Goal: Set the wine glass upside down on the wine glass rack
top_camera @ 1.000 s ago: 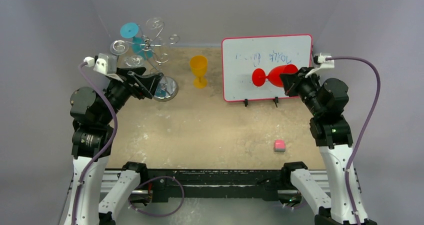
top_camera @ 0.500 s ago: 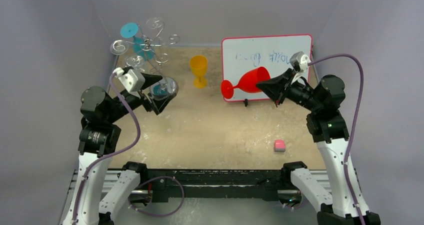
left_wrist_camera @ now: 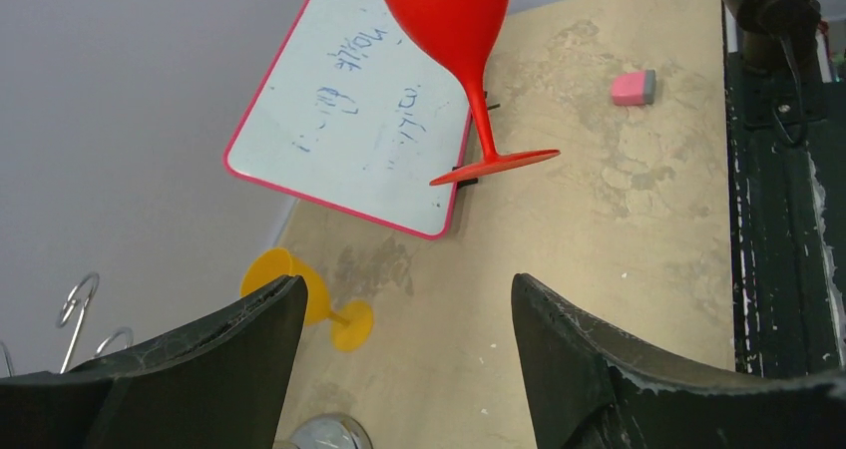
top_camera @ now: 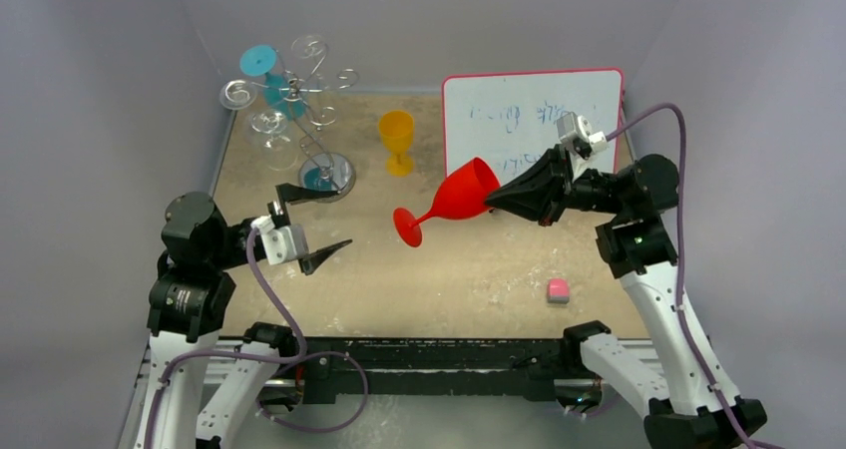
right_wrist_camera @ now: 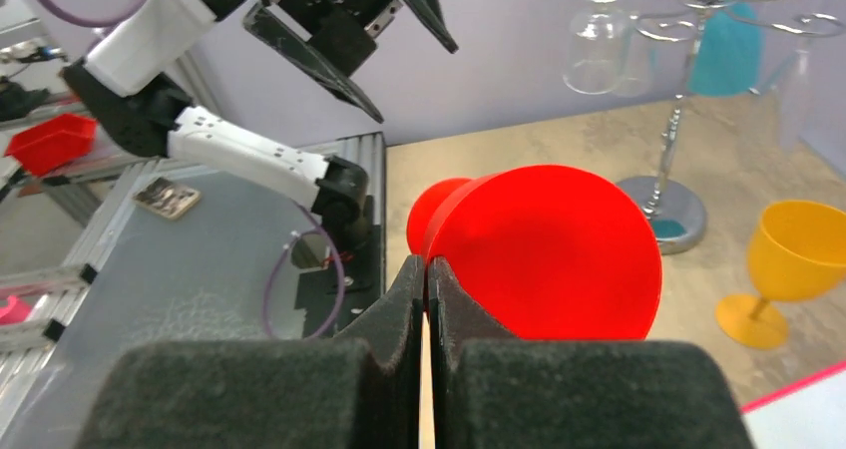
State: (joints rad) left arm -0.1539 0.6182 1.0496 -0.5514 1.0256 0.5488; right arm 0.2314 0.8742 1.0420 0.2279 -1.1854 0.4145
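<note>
Top external view shows the sandy table [top_camera: 479,259] with a whiteboard [top_camera: 529,110] propped at the back right and the wine glass rack [top_camera: 299,100] at the back left. A teal glass [top_camera: 261,62] and clear glasses [top_camera: 271,135] hang upside down from its curled arms, and other arms look free. The left gripper [top_camera: 324,222] hovers near the table's left side, its jaws spread wide and holding nothing. The right gripper [top_camera: 491,202] pinches the bowl wall of the red wine glass [top_camera: 454,198], which hangs tilted above mid-table, foot pointing down-left, well apart from the rack. By my judgement the glass is picked up, but turning it over, carrying it across and hooking it on an arm all remain. A yellow goblet [top_camera: 397,140] stands upright near the rack; neither its contents nor the red bowl's can be made out. A pink eraser [top_camera: 558,289] lies near the front right.
</note>
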